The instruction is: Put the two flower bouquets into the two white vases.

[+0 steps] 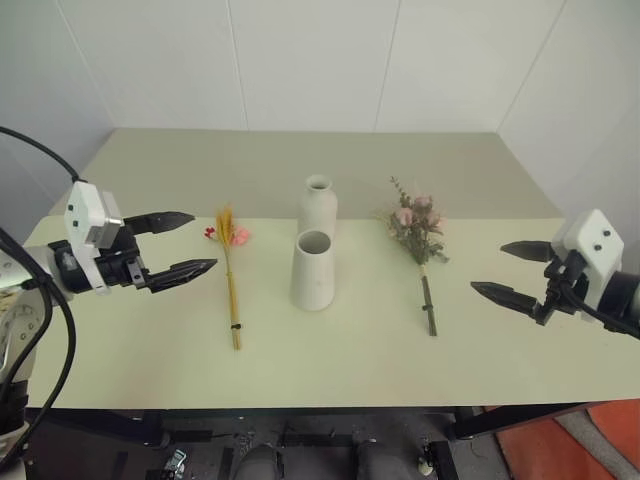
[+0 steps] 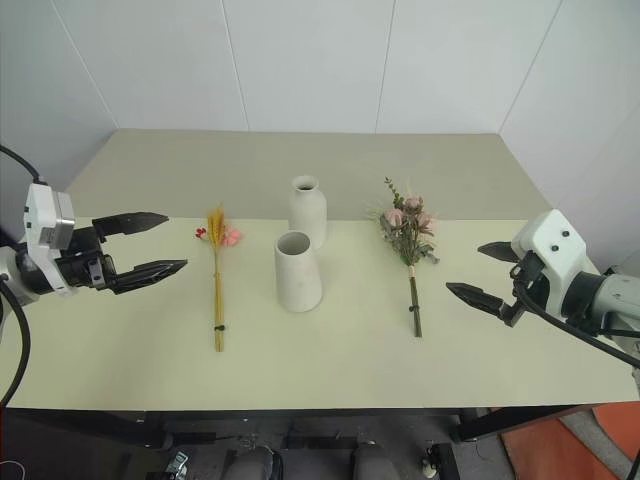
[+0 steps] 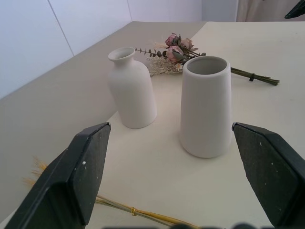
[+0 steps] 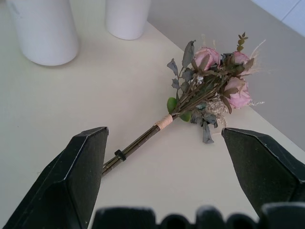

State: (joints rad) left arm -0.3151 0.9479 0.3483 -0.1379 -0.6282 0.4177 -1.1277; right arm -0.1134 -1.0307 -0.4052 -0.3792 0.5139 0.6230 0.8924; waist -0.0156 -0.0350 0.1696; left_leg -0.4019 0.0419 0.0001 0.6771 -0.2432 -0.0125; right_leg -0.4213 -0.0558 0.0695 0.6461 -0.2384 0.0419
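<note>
Both of my grippers, left (image 1: 187, 243) and right (image 1: 508, 270), hover spread wide and empty above the table (image 1: 330, 370). Between them stand the cone vase (image 1: 312, 270) and bottle vase (image 1: 318, 205), unfilled; wheat bouquet (image 1: 231, 285) and rose bouquet (image 1: 419, 245) lie flat either side. Nothing is done yet.

A bare test room or lab, judging by the plain white panelled walls (image 1: 320, 60), the pale cream tabletop (image 1: 330, 370) laid with staged props, and loose black cables (image 1: 45, 330) beside it.
</note>
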